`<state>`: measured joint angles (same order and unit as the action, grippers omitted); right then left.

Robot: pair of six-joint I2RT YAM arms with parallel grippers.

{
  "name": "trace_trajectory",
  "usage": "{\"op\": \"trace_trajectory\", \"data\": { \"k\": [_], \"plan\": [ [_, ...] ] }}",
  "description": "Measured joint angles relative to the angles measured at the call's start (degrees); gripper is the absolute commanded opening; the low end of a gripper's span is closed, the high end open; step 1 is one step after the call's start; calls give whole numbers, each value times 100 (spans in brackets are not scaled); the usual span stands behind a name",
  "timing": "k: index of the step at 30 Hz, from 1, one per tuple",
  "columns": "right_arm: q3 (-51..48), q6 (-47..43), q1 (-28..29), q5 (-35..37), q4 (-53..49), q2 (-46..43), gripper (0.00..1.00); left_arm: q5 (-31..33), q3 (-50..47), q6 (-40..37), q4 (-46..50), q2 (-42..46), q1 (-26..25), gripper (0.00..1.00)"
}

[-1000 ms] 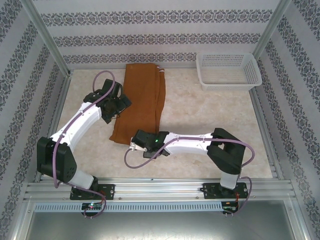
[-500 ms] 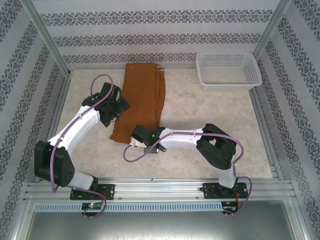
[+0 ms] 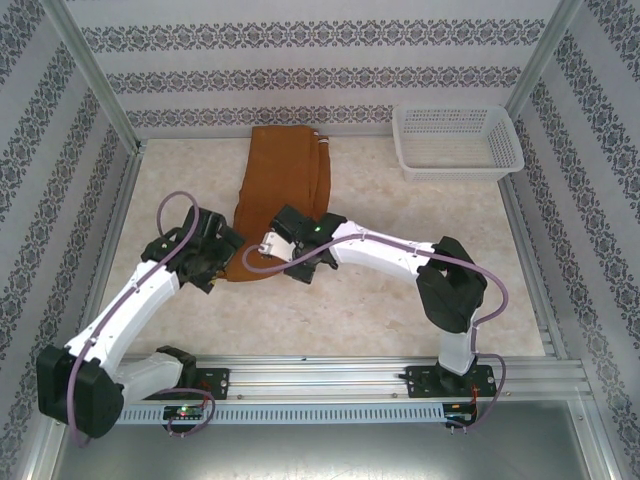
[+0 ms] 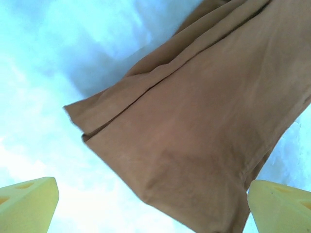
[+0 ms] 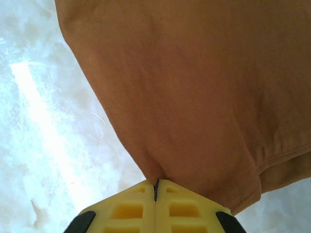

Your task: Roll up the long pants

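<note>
Hem-grasp stage: long pants (image 3: 285, 190) lie flat on the bench (image 3: 400, 270), waist at its far edge; right end effector (image 5: 156, 187) clamped on the near hem, left end effector (image 4: 153, 206) wide apart over the other corner; next, probably close left, then roll both toward the waist.

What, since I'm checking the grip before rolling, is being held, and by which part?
The right gripper is shut on the pants, pinching their edge beside the leg hem. The left gripper is open over the leg end, holding nothing.
</note>
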<state>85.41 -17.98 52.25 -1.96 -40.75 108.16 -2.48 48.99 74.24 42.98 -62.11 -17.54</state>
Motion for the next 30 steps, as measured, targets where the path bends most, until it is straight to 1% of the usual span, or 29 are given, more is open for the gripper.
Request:
{"op": "trace_trajectory", "data": {
  "k": [5, 9, 14, 19, 20, 21, 23, 24, 25, 26, 27, 30],
  "plan": [
    [116, 109, -201, -273, -120, 0, 0, -4, -420, 496, -208, 122, -192, 100],
    [221, 160, -269, -378, -153, 0, 0, 105, -739, 826, -796, -57, -328, 100],
    [273, 181, -317, -439, -195, 0, 0, 404, -896, 1147, -1504, -601, -352, 100],
    [295, 223, -354, -501, -245, 0, 0, 612, -769, 1335, -1985, -1438, -352, 100],
    [297, 232, -365, -507, -251, -2, 0, 627, -715, 1353, -2013, -1569, -352, 95],
    [299, 247, -369, -507, -264, -2, 0, 673, -638, 1397, -2037, -1714, -352, 75],
    [299, 269, -380, -507, -293, -9, 0, 778, -485, 1458, -2031, -1917, -352, 38],
    [299, 269, -404, -509, -321, -17, 0, 861, -407, 1471, -2015, -1991, -352, 22],
    [302, 269, -417, -509, -348, -31, 0, 942, -313, 1475, -1980, -2046, -352, 10],
    [308, 267, -437, -511, -369, -39, 0, 1014, -236, 1475, -1945, -2074, -352, 3],
    [328, 267, -463, -520, -396, -46, 0, 1095, -120, 1475, -1893, -2100, -352, 1],
    [490, 262, -588, -584, -514, -44, 0, 1233, 289, 1438, -1711, -2179, -352, 3]
  ]
}}
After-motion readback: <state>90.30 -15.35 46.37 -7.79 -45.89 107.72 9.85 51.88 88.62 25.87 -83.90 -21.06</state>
